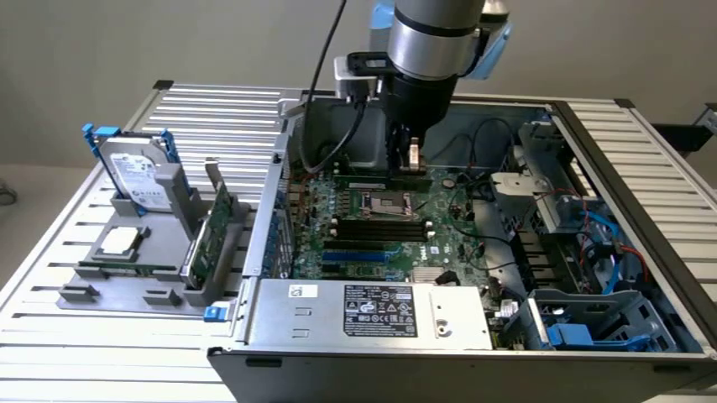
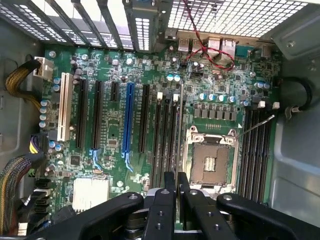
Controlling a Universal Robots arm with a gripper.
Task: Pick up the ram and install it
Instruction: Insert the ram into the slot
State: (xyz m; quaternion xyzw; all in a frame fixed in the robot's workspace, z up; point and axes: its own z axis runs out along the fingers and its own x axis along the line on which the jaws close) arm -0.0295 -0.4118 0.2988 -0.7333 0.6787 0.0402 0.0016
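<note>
We see the fingers (image 2: pixel 165 200) drawn nearly together, pinching the ram (image 2: pixel 178 132), which shows edge-on as a thin pale strip running out from the gripper (image 2: pixel 176 182). The strip lies along the black memory slots (image 2: pixel 165 135), just beside the open processor socket (image 2: pixel 212 157) on the motherboard (image 2: pixel 110 165); we cannot tell whether it touches a slot. All this sits inside the open computer case (image 1: pixel 471 374). Near the table's (image 1: pixel 201 109) edge on the exterior view's left, a grey rack (image 1: pixel 73 294) holds a hard drive (image 1: pixel 137 172).

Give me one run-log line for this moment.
step: install | pincer: shut on ram | position: over memory slots, beside processor socket
</note>
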